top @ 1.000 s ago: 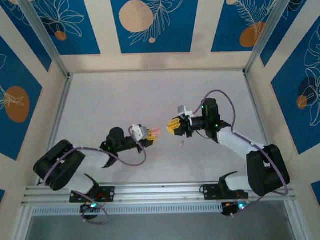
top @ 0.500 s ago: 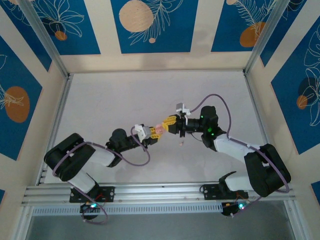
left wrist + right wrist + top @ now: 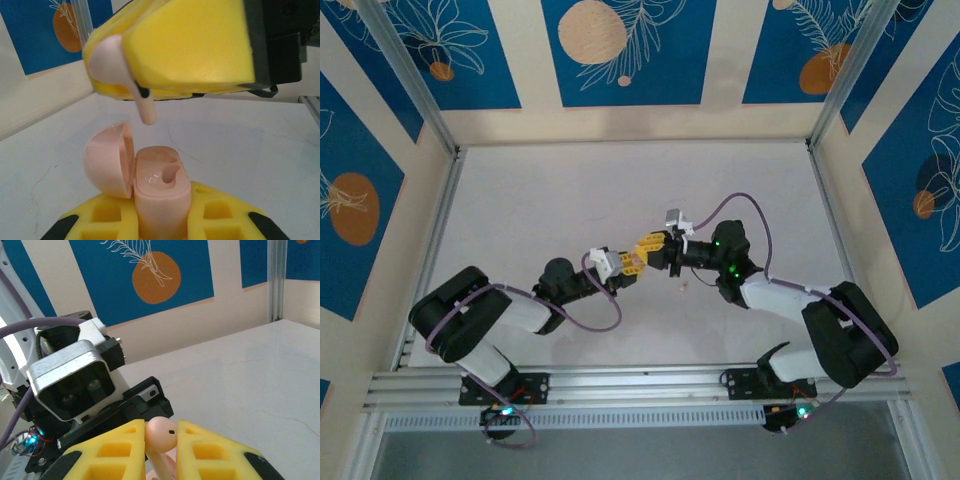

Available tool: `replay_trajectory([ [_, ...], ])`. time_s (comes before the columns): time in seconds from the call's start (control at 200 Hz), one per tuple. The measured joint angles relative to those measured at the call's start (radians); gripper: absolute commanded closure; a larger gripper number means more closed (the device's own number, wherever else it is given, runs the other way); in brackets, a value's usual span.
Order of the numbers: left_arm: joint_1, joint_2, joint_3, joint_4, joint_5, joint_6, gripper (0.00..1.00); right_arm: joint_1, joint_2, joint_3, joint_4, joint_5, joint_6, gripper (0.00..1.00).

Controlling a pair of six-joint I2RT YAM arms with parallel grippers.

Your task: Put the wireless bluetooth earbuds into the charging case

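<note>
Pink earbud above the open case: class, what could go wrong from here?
1. The earbud hangs with its stem nearer the lid than the open socket of the case, so a straight descent may catch the rim.
2. The right gripper pinches only the rounded head; the bud could twist or slip.

Narrow gap btw pink bud (image 3: 114,60) and open case (image 3: 161,192); its lid (image 3: 107,162) stands left, table (image 3: 240,145) beyond free.

Pink earbud (image 3: 114,62) above open case (image 3: 161,192)
</note>
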Motion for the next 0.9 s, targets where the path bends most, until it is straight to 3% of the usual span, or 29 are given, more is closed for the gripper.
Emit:
replay_trajectory([
  [0.9,-0.002,-0.022,0.0,-0.009,-0.046,-0.038,0.87,0.011,0.045,-0.039,0.127,0.034,0.053,0.84],
])
